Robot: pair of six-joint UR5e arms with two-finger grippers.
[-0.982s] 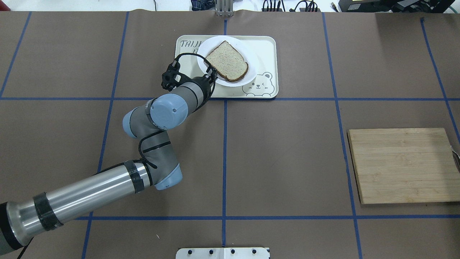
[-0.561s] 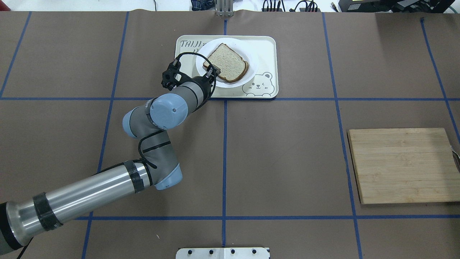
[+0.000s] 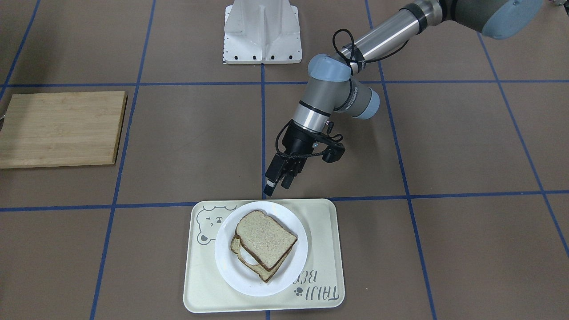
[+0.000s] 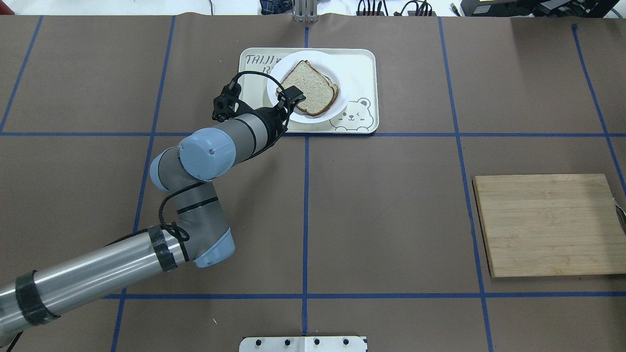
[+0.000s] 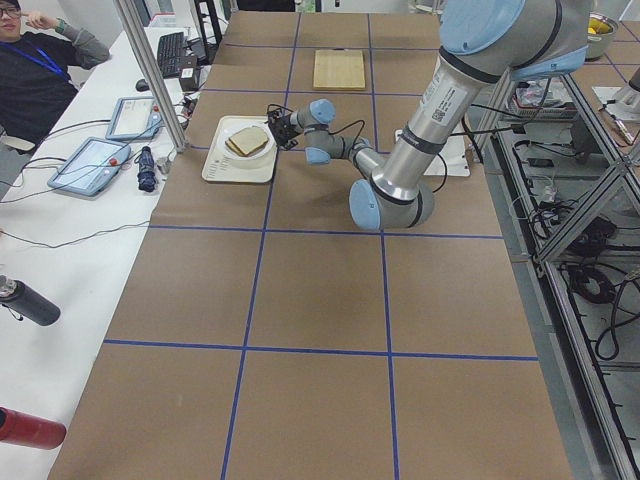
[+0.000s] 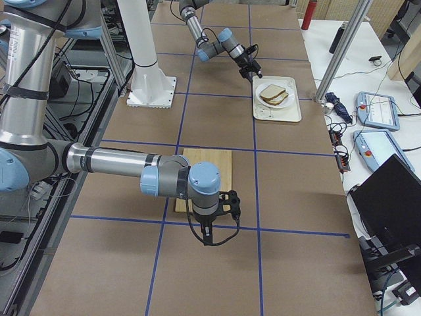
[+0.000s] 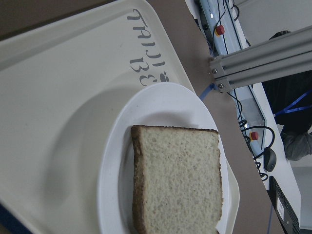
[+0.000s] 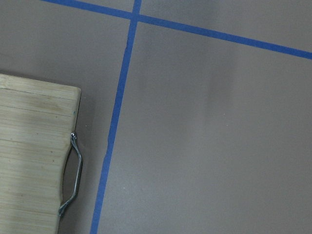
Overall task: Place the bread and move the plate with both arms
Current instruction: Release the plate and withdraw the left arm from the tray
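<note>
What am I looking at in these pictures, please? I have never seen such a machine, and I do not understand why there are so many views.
This is a robot with two silver-grey tubular arms, a left arm and a right arm, at a table covered in brown paper. Six cameras show one moment: one above, one facing the robot, one at each table end, one on each wrist. On the table lie a cream rectangular tray and a pale wooden board. On the tray sits a round white plate, and on it a speckled, brown-crusted slice of bread, stacked on another slice. The left gripper hangs near the tray and holds nothing. The right gripper hovers beside the board, open and empty.
</note>
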